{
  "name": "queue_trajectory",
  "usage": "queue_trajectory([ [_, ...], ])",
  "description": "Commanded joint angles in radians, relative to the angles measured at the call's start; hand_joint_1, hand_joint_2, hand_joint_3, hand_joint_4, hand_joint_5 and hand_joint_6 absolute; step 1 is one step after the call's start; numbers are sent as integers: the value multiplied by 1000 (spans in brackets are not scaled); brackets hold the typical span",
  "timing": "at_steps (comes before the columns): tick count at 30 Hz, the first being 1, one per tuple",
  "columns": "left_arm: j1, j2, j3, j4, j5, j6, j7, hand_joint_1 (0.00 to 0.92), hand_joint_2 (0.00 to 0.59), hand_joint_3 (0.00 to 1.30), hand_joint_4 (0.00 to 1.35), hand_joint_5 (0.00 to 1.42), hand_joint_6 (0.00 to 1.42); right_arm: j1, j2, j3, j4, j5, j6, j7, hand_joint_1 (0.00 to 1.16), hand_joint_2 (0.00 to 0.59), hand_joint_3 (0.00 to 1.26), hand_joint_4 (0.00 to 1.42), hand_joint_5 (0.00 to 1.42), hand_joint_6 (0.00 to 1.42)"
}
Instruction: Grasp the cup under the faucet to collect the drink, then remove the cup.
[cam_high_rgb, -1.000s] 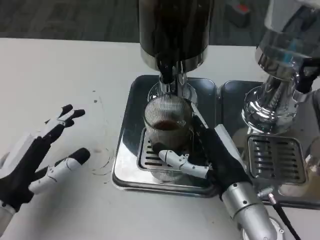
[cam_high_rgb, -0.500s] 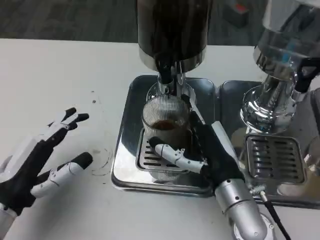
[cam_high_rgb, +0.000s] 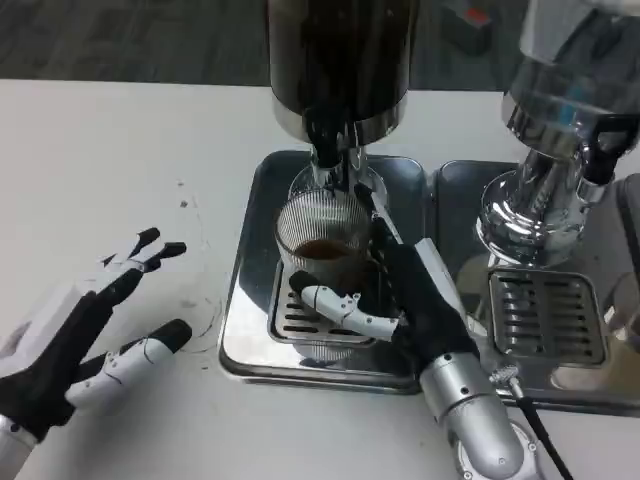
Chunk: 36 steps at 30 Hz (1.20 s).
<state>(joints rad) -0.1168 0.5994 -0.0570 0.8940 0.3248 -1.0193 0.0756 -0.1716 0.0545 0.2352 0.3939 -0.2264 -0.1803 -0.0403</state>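
a white table spreads across the scene, with dark floor beyond its far edge. on it, a dark drink dispenser stands over a shiny metal drip tray; a second, chrome dispenser stands just beside it on the right over its own tray. the right hand reaches in from the lower right and wraps the ribbed glass cup, thumb across the near side, other fingers around the right and far side. the cup stands upright on the slotted grate directly beneath the faucet, with brown drink in its lower part. the left hand hovers well apart above the table at lower left, palm inward, fingers spread, holding nothing.
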Motion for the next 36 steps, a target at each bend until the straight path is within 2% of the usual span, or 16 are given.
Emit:
queue_trajectory([
  [1,16,1,9,-14,7,11,13,0,125,177,0,130,0,2,15,15,27,7,7,18,879,214,0,0,1,81],
  [8,26,0,15,-27,4,16,16,0,124,185,0,131,0,6,20,11,33,8,15,11,906,210,0,2,43,128],
  [17,36,2,19,-40,0,22,14,0,122,187,0,132,0,11,30,4,39,18,-3,-20,942,224,0,88,124,215],
  [26,43,3,23,-52,-1,26,14,0,122,187,0,132,0,17,38,0,38,23,-9,-71,954,245,153,170,204,296],
  [36,52,0,33,-58,-4,28,14,0,122,195,0,133,0,10,47,-7,54,39,-11,-97,967,261,279,277,305,398],
])
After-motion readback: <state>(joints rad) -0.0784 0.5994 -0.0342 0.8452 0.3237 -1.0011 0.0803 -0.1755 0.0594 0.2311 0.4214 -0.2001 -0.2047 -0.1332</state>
